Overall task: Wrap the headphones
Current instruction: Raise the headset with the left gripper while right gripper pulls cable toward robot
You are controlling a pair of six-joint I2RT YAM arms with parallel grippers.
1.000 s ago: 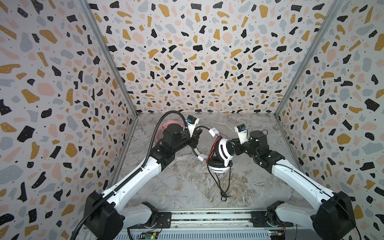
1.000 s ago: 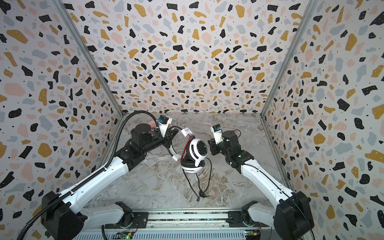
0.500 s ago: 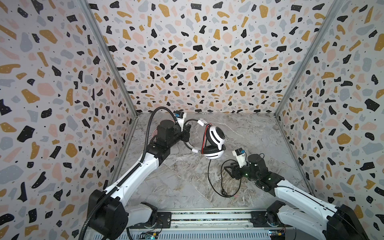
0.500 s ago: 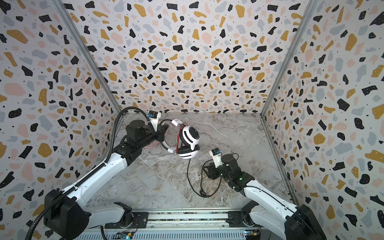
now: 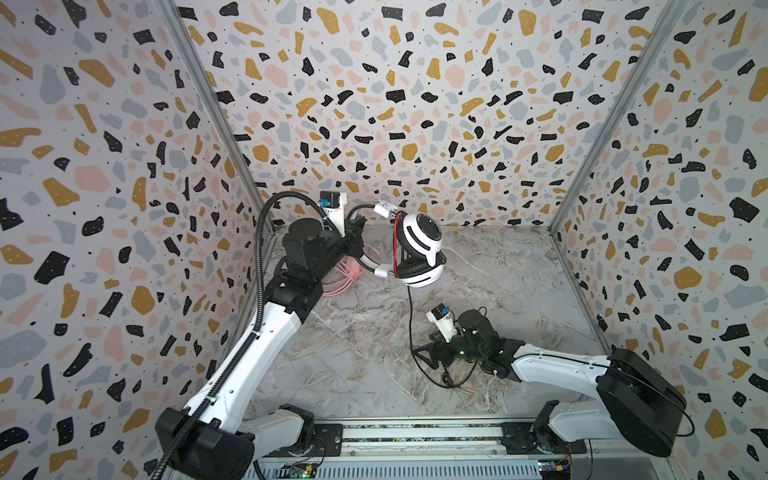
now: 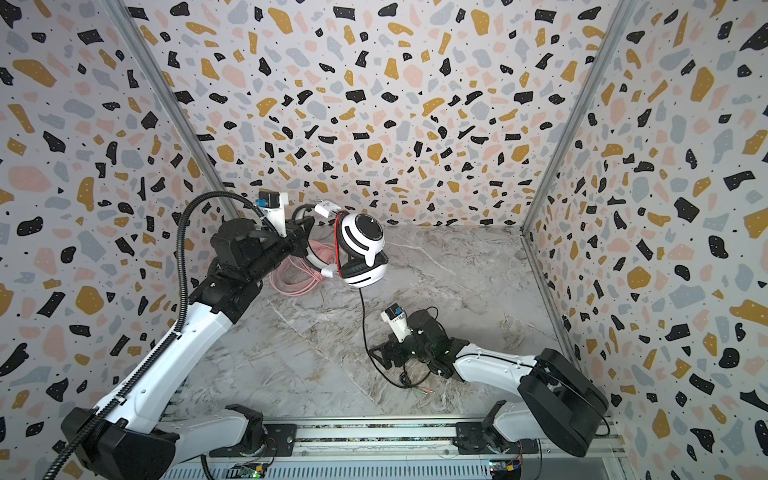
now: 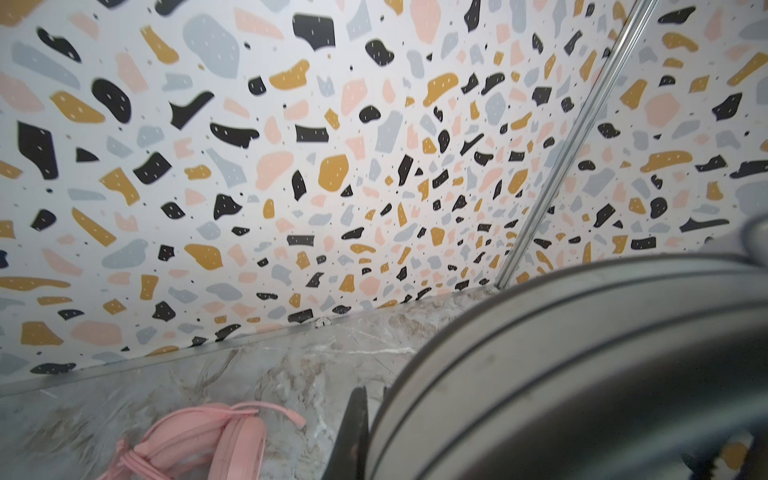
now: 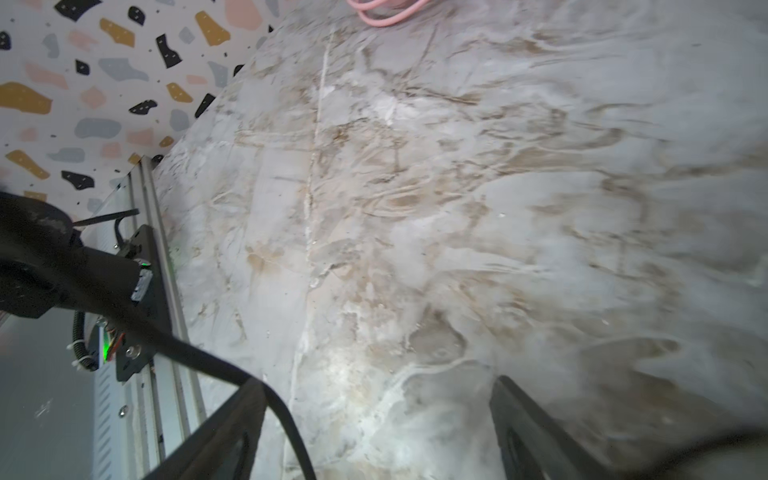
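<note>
Since a second ago our right gripper (image 5: 426, 358) has left the white-and-black headset (image 5: 419, 241) and sunk to the table (image 5: 519, 282), well in front of that headset. Its jaws are now spread wide and clamp nothing. In the right wrist view we see the black cable (image 8: 199, 355) cross one finger (image 8: 208, 444) and run into the gap.

Our left gripper (image 5: 358, 243) has meanwhile carried the headset back and up. It is closed on the thin headband (image 7: 540, 353), and the cups hang clear of the table. Below the headset the cable drops straight down, passes the open jaws and ends in a loose loop with its plugs (image 5: 467, 390) lying flat.

Just beside the headset, on the left arm's side, we find the pink headset (image 7: 224, 444) resting on the table, its pink cable (image 6: 295, 278) lying in loops.
</note>
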